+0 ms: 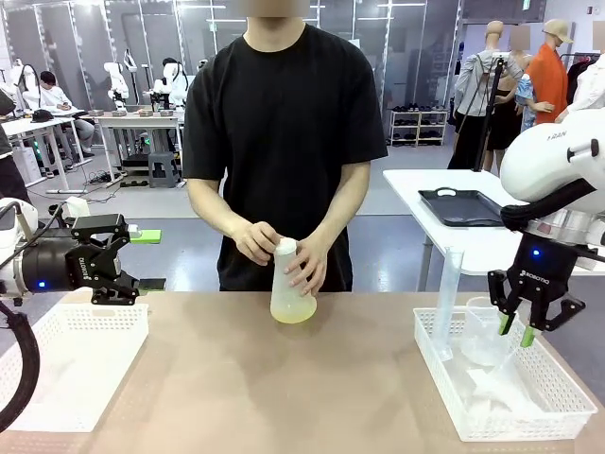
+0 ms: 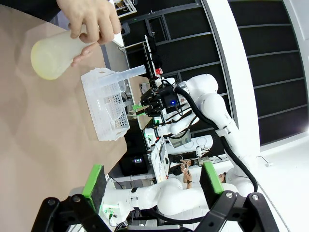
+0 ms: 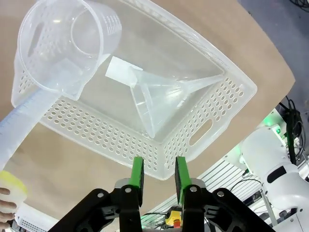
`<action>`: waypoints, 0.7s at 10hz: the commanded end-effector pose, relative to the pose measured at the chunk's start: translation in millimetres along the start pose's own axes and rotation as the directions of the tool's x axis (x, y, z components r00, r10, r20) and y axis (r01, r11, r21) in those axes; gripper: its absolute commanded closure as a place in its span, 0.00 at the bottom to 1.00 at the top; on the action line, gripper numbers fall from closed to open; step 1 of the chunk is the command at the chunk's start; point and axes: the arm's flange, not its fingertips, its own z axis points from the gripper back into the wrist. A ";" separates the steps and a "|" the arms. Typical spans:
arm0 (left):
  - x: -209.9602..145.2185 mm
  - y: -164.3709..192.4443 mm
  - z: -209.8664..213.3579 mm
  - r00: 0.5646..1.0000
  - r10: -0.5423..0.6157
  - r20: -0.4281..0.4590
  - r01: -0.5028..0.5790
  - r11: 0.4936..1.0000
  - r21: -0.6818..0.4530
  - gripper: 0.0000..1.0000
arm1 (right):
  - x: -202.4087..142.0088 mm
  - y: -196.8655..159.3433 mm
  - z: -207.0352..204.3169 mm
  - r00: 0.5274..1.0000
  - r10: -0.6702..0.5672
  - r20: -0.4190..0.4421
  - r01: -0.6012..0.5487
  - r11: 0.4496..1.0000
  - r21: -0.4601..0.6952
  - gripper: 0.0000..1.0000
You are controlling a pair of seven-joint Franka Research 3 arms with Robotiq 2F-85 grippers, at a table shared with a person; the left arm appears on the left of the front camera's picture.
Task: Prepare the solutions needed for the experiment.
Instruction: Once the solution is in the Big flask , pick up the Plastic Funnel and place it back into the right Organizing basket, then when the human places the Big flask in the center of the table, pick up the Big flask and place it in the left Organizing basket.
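At the left, the left gripper [image 1: 144, 257] is held level above the far corner of a white perforated basket [image 1: 66, 364], its fingers pointing toward the middle of the table [image 1: 284, 397]. In the left wrist view the left gripper [image 2: 152, 186] is seen with its green pads [image 2: 94, 186] spread wide and nothing between them.

In the middle, near the far edge of the table, a translucent bottle [image 1: 292, 288] is stood upright on the tabletop. The solution [image 1: 293, 312], a pale yellow-green liquid, is seen in the bottom of this bottle. The bottle's white cap [image 1: 285, 247] is gripped by one hand [image 1: 253, 241] of the person, and the body of the bottle is held by the other hand [image 1: 308, 270].

At the right, a second white basket [image 1: 558, 402] is placed on the table. A clear beaker [image 1: 482, 331], a funnel [image 1: 492, 378] and a tall graduated cylinder [image 1: 447, 298] are kept in it. The right gripper [image 1: 526, 333] is held above this basket, fingers pointing down. In the right wrist view, the right gripper [image 3: 158, 176] is seen with a narrow gap between its pads, and nothing is pinched there. Behind it, a black tray [image 1: 460, 208] is laid on a white side table [image 1: 416, 189].
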 end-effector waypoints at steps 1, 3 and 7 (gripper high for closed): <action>0.4 -3.0 -1.8 1.000 0.014 0.008 -0.014 1.000 -0.020 0.00 | -0.4 0.2 -0.3 1.000 0.000 0.000 0.000 1.000 -0.001 0.65; 0.4 -3.0 -1.8 1.000 0.014 0.008 -0.014 1.000 -0.020 0.00 | -0.4 0.2 -0.3 1.000 0.000 0.000 0.000 1.000 -0.001 0.65; 0.4 -3.0 -1.8 1.000 0.014 0.008 -0.014 1.000 -0.020 0.00 | -0.4 0.2 -0.3 1.000 0.000 0.000 0.000 1.000 -0.001 0.65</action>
